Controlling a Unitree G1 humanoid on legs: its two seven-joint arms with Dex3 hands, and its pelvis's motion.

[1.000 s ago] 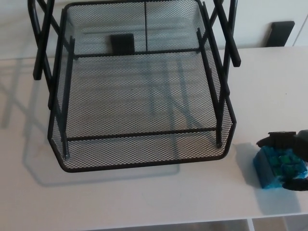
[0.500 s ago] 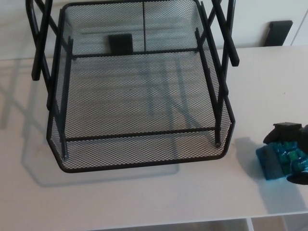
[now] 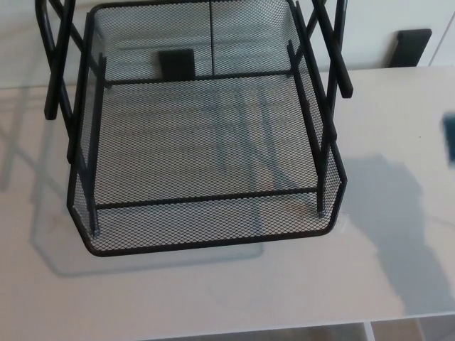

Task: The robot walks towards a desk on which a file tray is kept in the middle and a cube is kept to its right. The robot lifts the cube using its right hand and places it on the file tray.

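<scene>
one blurred blue sliver of cube [image 3: 450, 138] shows at right edge; fingers off-frame, their state untellable.

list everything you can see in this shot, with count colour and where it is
file tray: one, black wire mesh with black tube frame, middle of the desk, nothing in it
desk: one, white, fills most of the picture
blue patch: one, blurred, cut off by the right edge of the picture; maybe the cube, too little shows to tell
black blocks: two, past the desk's far edge, one at upper right, one seen through the tray's mesh
shadow: one, grey, on the desk right of the tray
left hand, right hand: neither in view
</scene>
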